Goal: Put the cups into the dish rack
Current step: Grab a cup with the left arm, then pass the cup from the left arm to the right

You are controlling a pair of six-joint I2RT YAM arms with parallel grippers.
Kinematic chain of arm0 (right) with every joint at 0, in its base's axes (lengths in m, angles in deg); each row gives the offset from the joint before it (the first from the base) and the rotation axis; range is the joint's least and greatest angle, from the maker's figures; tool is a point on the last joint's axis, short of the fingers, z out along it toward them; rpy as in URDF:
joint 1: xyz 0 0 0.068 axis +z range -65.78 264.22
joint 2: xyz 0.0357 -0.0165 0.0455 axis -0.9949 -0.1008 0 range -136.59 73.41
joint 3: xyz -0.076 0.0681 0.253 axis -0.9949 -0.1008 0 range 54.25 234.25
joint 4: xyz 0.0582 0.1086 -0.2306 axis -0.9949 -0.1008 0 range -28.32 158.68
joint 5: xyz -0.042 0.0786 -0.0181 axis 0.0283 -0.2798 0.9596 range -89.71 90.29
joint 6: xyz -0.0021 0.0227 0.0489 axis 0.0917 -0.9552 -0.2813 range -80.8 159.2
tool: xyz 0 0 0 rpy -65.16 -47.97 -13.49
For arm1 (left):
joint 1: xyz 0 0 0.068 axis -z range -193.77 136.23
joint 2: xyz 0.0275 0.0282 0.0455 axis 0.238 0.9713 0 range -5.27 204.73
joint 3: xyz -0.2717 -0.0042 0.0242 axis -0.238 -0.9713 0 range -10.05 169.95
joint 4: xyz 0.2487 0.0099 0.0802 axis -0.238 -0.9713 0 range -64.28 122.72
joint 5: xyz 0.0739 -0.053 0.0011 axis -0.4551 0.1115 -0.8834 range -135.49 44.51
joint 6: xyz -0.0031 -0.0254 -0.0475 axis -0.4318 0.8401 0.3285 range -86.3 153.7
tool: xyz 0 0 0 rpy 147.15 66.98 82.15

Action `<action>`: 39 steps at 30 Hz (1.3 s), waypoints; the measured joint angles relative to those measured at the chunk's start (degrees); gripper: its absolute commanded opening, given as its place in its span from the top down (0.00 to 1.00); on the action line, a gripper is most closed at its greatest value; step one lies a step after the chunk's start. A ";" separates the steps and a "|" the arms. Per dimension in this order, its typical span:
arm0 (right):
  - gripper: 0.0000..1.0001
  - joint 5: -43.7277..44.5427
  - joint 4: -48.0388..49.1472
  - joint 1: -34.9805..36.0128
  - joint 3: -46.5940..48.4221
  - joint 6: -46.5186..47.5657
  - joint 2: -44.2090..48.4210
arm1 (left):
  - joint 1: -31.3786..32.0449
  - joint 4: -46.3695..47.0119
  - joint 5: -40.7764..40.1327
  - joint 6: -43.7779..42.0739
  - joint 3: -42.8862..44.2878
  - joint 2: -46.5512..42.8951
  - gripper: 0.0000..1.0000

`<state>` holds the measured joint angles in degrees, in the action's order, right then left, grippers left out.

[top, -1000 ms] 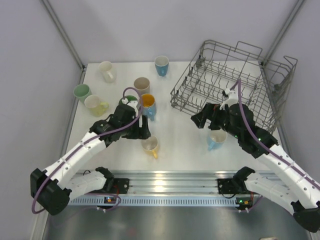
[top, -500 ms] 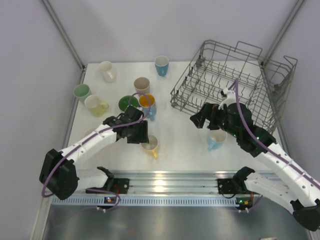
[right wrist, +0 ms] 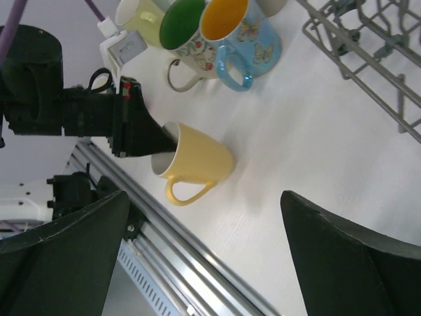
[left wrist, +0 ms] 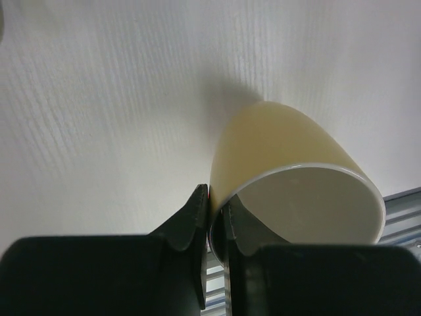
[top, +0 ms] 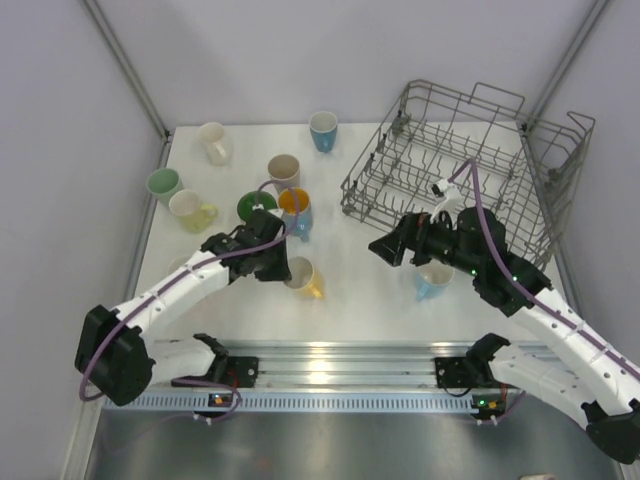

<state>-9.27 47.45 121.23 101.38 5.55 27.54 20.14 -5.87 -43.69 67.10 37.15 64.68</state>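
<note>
A yellow mug (top: 304, 278) lies tipped near the table's front, and my left gripper (top: 284, 268) is shut on its rim. In the left wrist view the jaws pinch the wall of the yellow mug (left wrist: 283, 151), one finger inside and one outside, at my left gripper (left wrist: 217, 212). The right wrist view shows the same yellow mug (right wrist: 197, 158) with its handle towards the rail. My right gripper (top: 388, 247) hovers open and holds nothing, just in front of the dish rack (top: 450, 150). A light blue cup (top: 432, 283) stands partly hidden under the right arm.
Several cups stand at the back left: a cream mug (top: 213, 143), a blue tumbler (top: 323, 130), a beige cup (top: 284, 170), a mint cup (top: 163, 184), a pale lime mug (top: 190, 210), a green-lined mug (top: 256, 206) and an orange-lined blue mug (top: 296, 210). A metal rail (top: 320, 365) runs along the front edge.
My left gripper came down to the yellow mug and closed on its rim; the mug shifted slightly. My right arm drifted a little to the left, still open.
</note>
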 measured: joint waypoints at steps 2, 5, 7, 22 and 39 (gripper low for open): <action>0.01 -2.84 1.73 0.00 -0.35 -0.39 0.00 | 0.00 0.20 0.02 -0.48 0.72 -2.86 1.00; 0.05 -7.15 4.02 0.00 -0.70 -1.55 -0.20 | 0.00 2.62 0.39 -1.01 1.36 -8.74 1.00; 0.10 -10.12 5.99 0.02 -0.72 -2.64 -0.96 | 0.00 6.10 1.31 -1.73 1.36 -13.09 1.00; 0.23 -25.59 25.53 3.50 -5.16 -13.70 -7.48 | 0.04 37.11 8.41 -2.82 -9.29 -30.80 1.00; 0.29 -24.57 37.59 10.21 -5.14 -20.61 -13.29 | 0.04 53.51 14.49 -0.17 -14.01 -30.86 1.00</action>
<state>-33.84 85.04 131.44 96.24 -15.06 14.25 20.18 47.63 -29.20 66.93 23.14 33.82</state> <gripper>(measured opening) 0.731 0.134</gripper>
